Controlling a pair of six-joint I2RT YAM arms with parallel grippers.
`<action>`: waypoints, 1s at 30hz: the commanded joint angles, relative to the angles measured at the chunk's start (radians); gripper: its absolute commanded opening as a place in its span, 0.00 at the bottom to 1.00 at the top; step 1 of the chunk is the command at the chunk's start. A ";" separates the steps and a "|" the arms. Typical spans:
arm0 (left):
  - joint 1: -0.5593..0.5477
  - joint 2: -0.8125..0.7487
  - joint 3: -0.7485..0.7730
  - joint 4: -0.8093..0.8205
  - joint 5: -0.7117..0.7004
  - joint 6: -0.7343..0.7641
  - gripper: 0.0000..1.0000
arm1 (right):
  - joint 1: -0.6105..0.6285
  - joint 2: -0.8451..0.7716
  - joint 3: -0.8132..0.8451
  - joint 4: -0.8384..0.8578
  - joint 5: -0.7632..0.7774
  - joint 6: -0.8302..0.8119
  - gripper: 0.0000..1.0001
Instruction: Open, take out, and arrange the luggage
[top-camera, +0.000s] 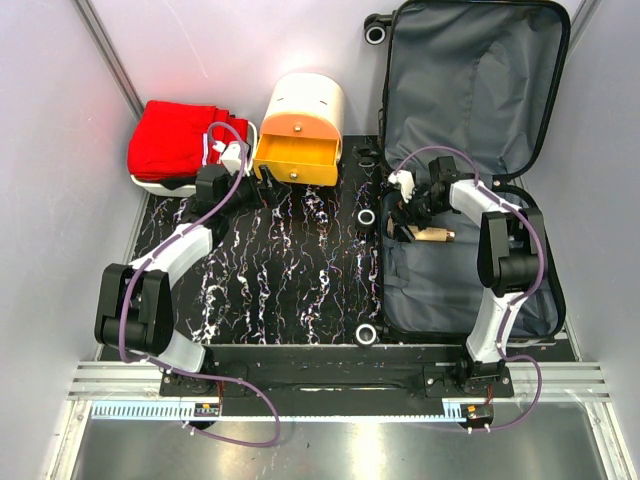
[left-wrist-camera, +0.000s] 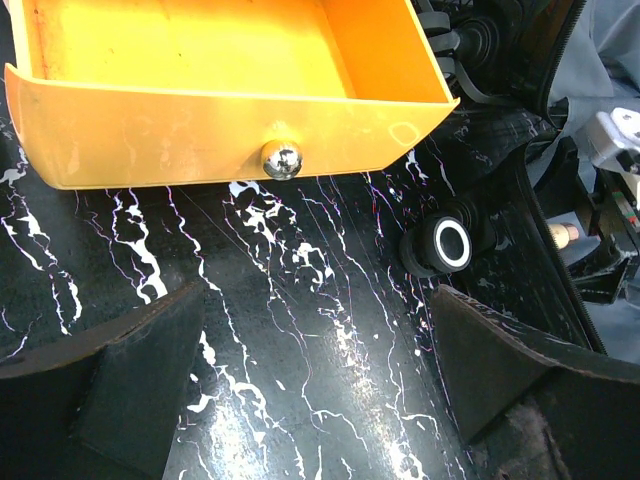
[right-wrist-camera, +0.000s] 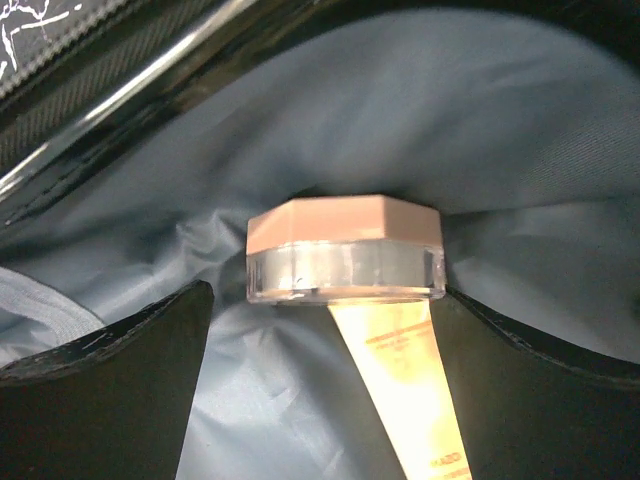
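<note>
- Firstly, we see the right gripper (right-wrist-camera: 322, 300) spread wide inside the luggage (top-camera: 470, 90), a large hard-shell wheeled suitcase. Its fingers flank a cream tube with a pink hexagonal cap (right-wrist-camera: 345, 250); we cannot judge contact.
- The tube lies on the grey fabric lining of the near half; the luggage lies open at the table's right side, lid laid back.
- We find the left gripper (left-wrist-camera: 318, 295) equally wide, holding nothing, above the black, white-veined table (left-wrist-camera: 300, 380).
- Just beyond it stands an orange drawer (left-wrist-camera: 200, 140) with a round metal knob (left-wrist-camera: 282, 158), projecting from a cream cylindrical box (top-camera: 305, 100).
- Left of the box, a red cloth (top-camera: 175, 135) rests on a white tray (top-camera: 150, 185).
</note>
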 joint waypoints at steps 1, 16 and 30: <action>0.005 0.002 0.037 0.034 0.022 -0.009 0.99 | 0.014 -0.108 -0.072 0.156 0.012 0.032 0.97; 0.005 0.015 0.053 0.030 0.042 -0.003 0.99 | 0.021 -0.084 -0.080 0.187 0.009 0.011 0.97; 0.005 0.016 0.079 -0.003 0.077 0.037 0.99 | 0.034 -0.065 -0.066 0.147 0.006 -0.034 0.75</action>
